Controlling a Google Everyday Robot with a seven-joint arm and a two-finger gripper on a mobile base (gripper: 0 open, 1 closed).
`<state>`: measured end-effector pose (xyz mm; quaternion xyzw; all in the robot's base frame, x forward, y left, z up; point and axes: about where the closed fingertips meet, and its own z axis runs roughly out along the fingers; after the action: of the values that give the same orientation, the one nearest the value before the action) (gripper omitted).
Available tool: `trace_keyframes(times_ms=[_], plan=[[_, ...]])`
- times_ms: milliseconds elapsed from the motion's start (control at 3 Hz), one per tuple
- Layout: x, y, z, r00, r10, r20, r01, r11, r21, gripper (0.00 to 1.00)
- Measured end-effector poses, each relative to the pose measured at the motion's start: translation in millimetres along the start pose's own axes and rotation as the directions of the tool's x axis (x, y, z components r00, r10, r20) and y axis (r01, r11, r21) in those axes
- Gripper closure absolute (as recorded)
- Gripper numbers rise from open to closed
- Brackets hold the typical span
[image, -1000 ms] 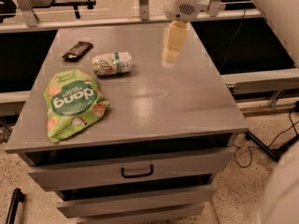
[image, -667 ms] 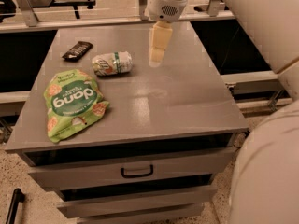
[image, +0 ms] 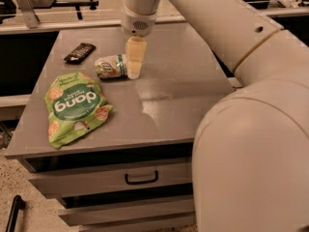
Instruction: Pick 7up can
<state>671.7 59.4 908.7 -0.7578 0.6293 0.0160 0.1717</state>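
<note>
Place: an indoor workroom of the lab or office sort is suggested.
Furniture: a grey drawer cabinet (image: 183,81) with a black pull handle (image: 141,178) is used as the work surface.
Floor: pale speckled flooring (image: 19,178) is seen at near left.
Far side: metal table legs (image: 26,8) are seen at far left.
Machine: a large white robot arm (image: 241,129) fills the right; its gripper (image: 134,74) is held over the cabinet top, at the right end of the 7up can (image: 110,66).
Props: a green snack bag (image: 75,105) and a dark candy bar (image: 79,52) are laid on the left of the top.
</note>
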Motion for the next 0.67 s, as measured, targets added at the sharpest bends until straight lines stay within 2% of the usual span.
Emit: trace_keyframes(times_ms=[667], plan=[[-54.3, 3.7, 57.6, 0.997, -0.071, 0.0, 0.071, 0.9956, -0.061, 0.02]])
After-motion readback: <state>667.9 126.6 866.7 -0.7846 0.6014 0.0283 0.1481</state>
